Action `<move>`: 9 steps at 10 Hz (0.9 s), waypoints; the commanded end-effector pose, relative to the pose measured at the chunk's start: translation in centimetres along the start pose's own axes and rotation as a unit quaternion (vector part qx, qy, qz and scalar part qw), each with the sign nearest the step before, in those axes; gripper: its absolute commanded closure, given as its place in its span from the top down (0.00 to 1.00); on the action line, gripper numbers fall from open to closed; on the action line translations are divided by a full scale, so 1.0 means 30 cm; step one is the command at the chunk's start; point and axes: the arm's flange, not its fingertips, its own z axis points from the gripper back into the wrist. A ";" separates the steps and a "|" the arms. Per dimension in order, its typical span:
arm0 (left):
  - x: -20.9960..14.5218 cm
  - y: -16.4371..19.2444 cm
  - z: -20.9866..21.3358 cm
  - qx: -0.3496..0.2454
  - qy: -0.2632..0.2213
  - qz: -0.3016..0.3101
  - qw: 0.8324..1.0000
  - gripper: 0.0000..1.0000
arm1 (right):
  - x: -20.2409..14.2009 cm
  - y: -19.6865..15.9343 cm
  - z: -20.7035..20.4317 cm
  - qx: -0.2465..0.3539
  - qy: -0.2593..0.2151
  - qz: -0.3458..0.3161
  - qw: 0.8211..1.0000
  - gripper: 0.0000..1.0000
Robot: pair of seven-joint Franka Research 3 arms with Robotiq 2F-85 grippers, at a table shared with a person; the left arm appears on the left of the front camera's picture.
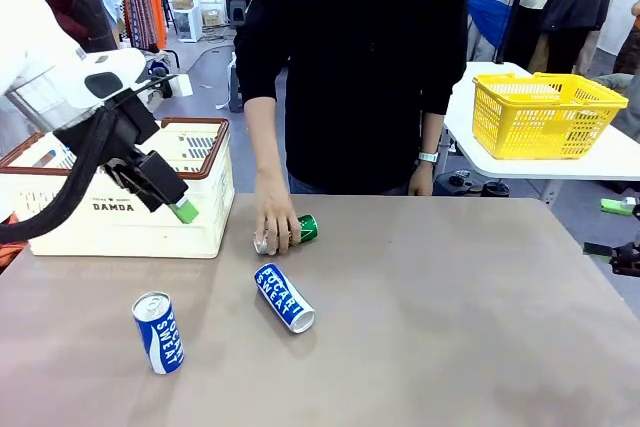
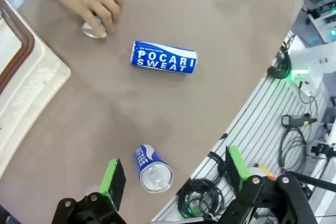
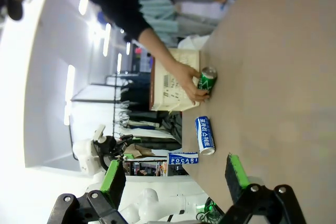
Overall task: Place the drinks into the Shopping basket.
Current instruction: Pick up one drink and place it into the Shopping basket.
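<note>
1 left gripper (image 2: pixel 174 170) gapes wide near the shopping basket (image 1: pixel 120 232), lettered damda in front view

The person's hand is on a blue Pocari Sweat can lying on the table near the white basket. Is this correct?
No. The can under the person's hand is green, not a blue Pocari Sweat one; it does lie on the table near the white basket. The front view shows this.
</note>
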 end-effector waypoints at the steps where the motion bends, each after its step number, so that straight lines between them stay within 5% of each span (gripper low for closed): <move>1: -0.128 0.152 0.068 0.000 -0.051 0.059 0.997 1.00 | 0.006 0.013 0.010 -0.005 0.005 -0.009 1.000 1.00; 3: -0.383 0.347 0.138 0.009 -0.072 0.182 0.981 1.00 | 0.006 0.013 0.010 -0.005 0.005 -0.009 1.000 1.00; 5: -0.511 0.390 0.146 0.015 -0.081 0.228 0.970 1.00 | 0.006 0.013 0.010 -0.005 0.005 -0.009 1.000 1.00; 7: -0.483 0.385 0.133 0.026 -0.092 0.218 0.971 1.00 | 0.006 0.013 0.010 -0.005 0.005 -0.009 1.000 1.00; 9: -0.315 0.326 0.117 0.060 -0.081 0.171 0.980 1.00 | 0.006 0.013 0.010 -0.005 0.005 -0.009 1.000 1.00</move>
